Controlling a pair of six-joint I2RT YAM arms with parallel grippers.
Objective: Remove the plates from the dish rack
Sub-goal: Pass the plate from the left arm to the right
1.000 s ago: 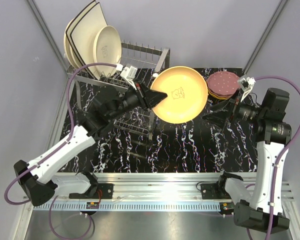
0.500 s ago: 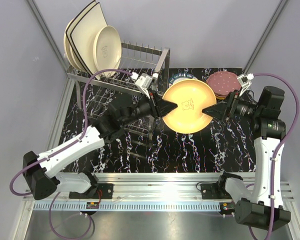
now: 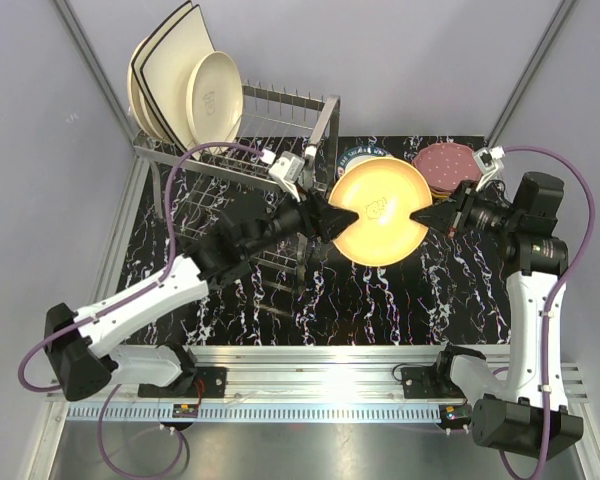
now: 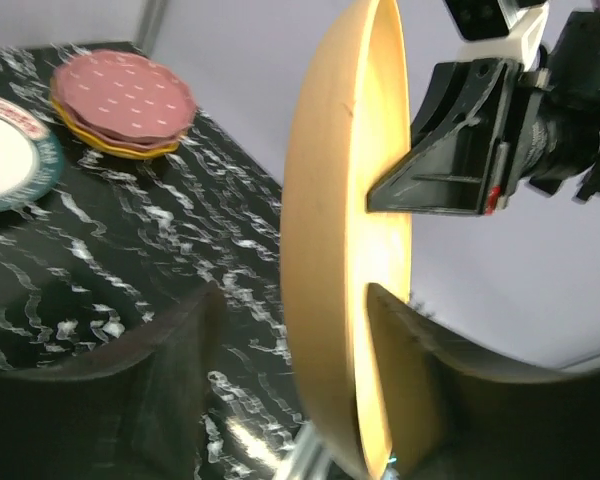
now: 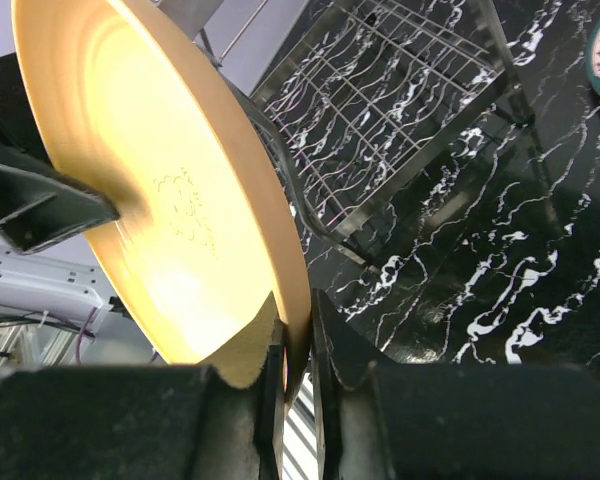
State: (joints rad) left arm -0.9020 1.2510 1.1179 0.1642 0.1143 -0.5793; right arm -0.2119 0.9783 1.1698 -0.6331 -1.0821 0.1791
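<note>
An orange-yellow round plate (image 3: 382, 212) hangs on edge above the black marbled table, between my two grippers. My right gripper (image 3: 421, 213) is shut on its right rim; in the right wrist view both fingers (image 5: 298, 300) pinch the rim of the plate (image 5: 180, 180). My left gripper (image 3: 344, 217) is open around the left rim. In the left wrist view its left finger stands clear of the back of the plate (image 4: 325, 200). The dish rack (image 3: 290, 100) at the back left holds cream square plates (image 3: 170, 65) and a cream round plate (image 3: 215, 95).
A stack of maroon dotted plates (image 3: 445, 165) lies at the back right of the table. A white plate with a dark patterned rim (image 3: 355, 158) lies beside it, partly hidden behind the held plate. The rack's lower wire tier (image 5: 410, 110) is under my left arm.
The left arm carried the orange plate right, away from the rack. My right gripper moved in and shut on its right rim, and my left jaws have opened.
</note>
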